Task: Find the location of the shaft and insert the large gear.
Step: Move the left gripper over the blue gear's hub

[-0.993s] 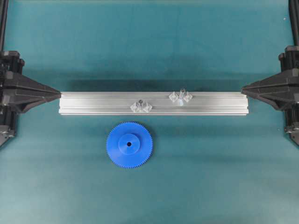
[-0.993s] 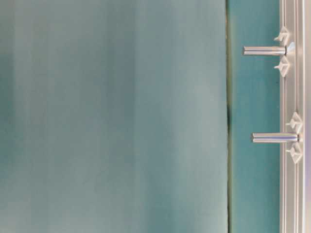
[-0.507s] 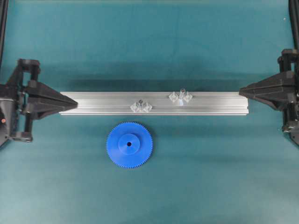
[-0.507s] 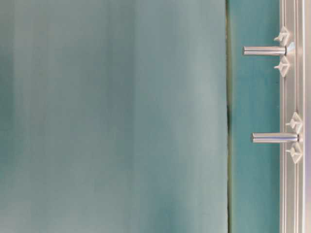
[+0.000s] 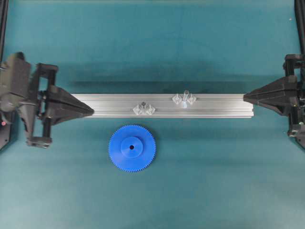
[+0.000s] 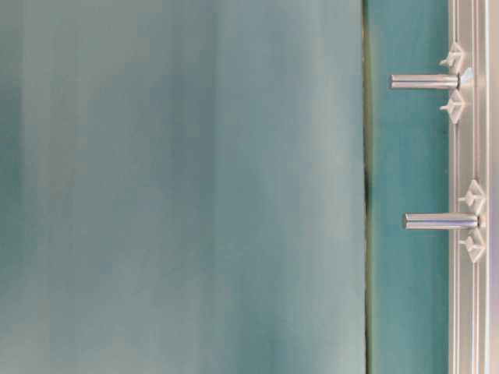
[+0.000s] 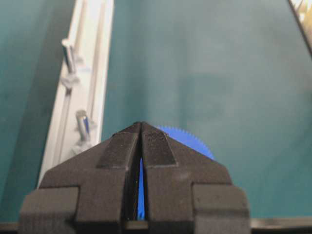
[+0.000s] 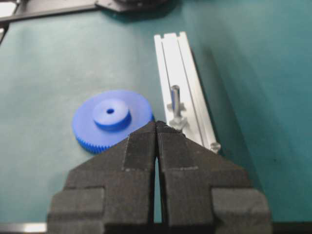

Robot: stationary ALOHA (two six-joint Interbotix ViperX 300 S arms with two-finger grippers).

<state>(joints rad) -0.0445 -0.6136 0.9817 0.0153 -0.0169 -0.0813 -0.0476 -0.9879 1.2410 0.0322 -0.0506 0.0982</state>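
The large gear (image 5: 132, 148), a bright blue toothed disc with a raised hub, lies flat on the teal mat just in front of the aluminium rail (image 5: 214, 106). The shaft (image 5: 185, 97) stands on its clear mount on the rail, right of centre. A similar shaft stands to its left. My left gripper (image 5: 92, 110) is shut and empty, its tip over the rail's left end. My right gripper (image 5: 244, 98) is shut and empty at the rail's right end. In the left wrist view the gear (image 7: 192, 140) peeks from behind the shut fingers (image 7: 158, 146).
The teal mat (image 5: 214, 181) surrounds the rail. Black arm frames (image 5: 4, 19) stand at both side edges. The table-level view shows two metal pins (image 6: 425, 81) on the rail (image 6: 468, 312). In the right wrist view the gear (image 8: 109, 119) lies left of the rail (image 8: 178, 58).
My left gripper has advanced to the right, from off the rail's left end to over it. The right gripper has come down a little and tilted. Gear, rail and pins are unchanged.
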